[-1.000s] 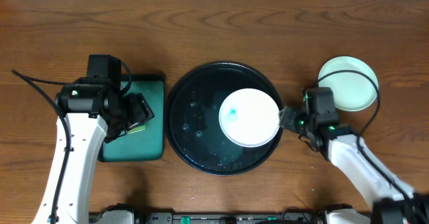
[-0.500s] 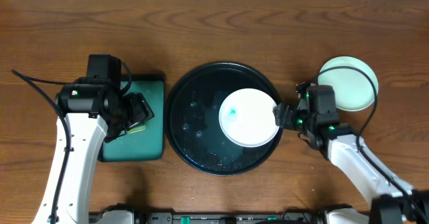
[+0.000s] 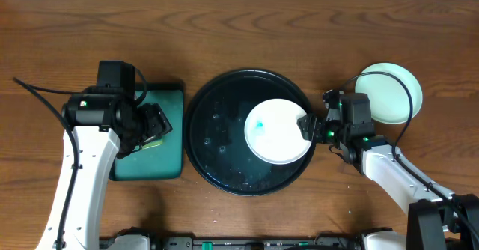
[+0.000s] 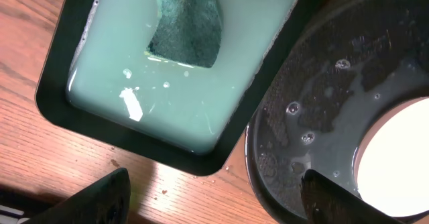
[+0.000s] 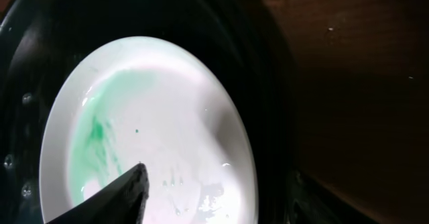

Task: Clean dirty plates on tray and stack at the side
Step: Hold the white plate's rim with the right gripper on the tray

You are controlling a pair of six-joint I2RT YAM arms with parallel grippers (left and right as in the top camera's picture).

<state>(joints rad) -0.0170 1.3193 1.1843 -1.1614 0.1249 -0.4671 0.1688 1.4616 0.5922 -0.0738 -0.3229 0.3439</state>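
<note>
A white plate (image 3: 278, 131) with a teal-blue smear lies in the right half of the round black tray (image 3: 217, 130). My right gripper (image 3: 305, 126) is open, with its jaws standing either side of the plate's right rim. In the right wrist view one finger (image 5: 114, 197) is over the white plate (image 5: 167, 103) and the other is over the tray's rim (image 5: 268, 83). A pale mint-green plate (image 3: 389, 93) rests on the table at the right; I cannot tell if another lies under it. My left gripper (image 3: 156, 124) is open and empty.
A rectangular teal tray (image 3: 161, 160) lies left of the black tray, under the left gripper. In the left wrist view it holds pale soapy liquid (image 4: 167, 83) and a green sponge (image 4: 184, 23). Water drops lie on the black tray's floor (image 4: 315, 110).
My right gripper has moved left, from just outside the tray's rim to the white plate's right edge. The left arm and the plates have not moved.
</note>
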